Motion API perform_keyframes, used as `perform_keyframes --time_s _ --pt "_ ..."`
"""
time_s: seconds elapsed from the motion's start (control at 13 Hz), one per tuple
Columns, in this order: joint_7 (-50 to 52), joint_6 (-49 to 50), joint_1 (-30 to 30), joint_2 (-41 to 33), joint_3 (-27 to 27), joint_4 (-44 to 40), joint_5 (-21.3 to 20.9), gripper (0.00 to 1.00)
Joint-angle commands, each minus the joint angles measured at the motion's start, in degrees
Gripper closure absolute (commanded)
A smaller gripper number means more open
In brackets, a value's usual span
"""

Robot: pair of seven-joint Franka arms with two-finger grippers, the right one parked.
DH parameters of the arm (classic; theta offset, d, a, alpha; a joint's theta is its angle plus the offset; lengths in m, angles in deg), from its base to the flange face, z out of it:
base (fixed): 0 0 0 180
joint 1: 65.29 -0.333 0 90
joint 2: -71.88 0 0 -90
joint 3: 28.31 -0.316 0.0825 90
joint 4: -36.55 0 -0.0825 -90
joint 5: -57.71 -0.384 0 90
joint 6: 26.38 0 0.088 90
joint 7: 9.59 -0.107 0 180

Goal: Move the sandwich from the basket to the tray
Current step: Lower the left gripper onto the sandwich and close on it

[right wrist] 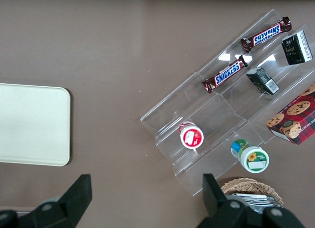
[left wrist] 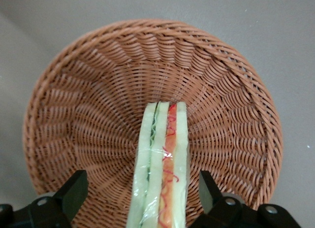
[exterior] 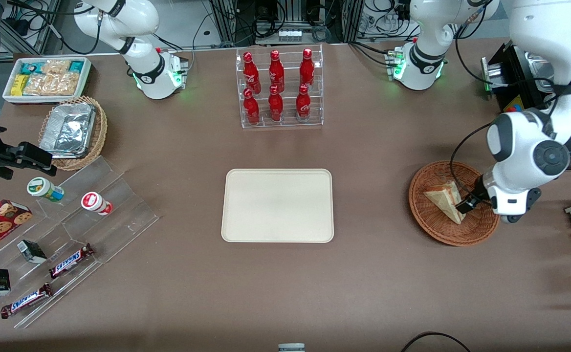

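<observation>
Your fingers point(left wrist: 74, 191) stand wide, one on each side of the sandwich point(left wrist: 161, 164) with a gap on both, so the gripper point(left wrist: 142, 198) has not taken hold yet. The wedge stands on edge in the basket point(left wrist: 93, 90), film-wrapped, filling layers facing up. Expect it to be light, soft and easily crushed, with slippery wrap; press gently on the two flat bread faces. The tray point(exterior: 277, 205) lies well apart on the desk point(exterior: 373, 274), toward the parked arm.
</observation>
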Motion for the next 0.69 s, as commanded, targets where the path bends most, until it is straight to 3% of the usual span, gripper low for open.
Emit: perform_keyframes --time_s 0.0,0.46,0.54,0.62 --pt "2.6 -5.2 0.7 1.2 -0.1 2.1 0.5 0.00" --pt "2.6 -9.5 1.8 4.4 0.1 4.3 1.7 0.02" --pt "2.6 -9.5 2.1 4.8 0.1 4.3 1.7 0.08" --pt "2.0 -9.2 2.2 4.9 0.1 4.3 1.7 0.28"
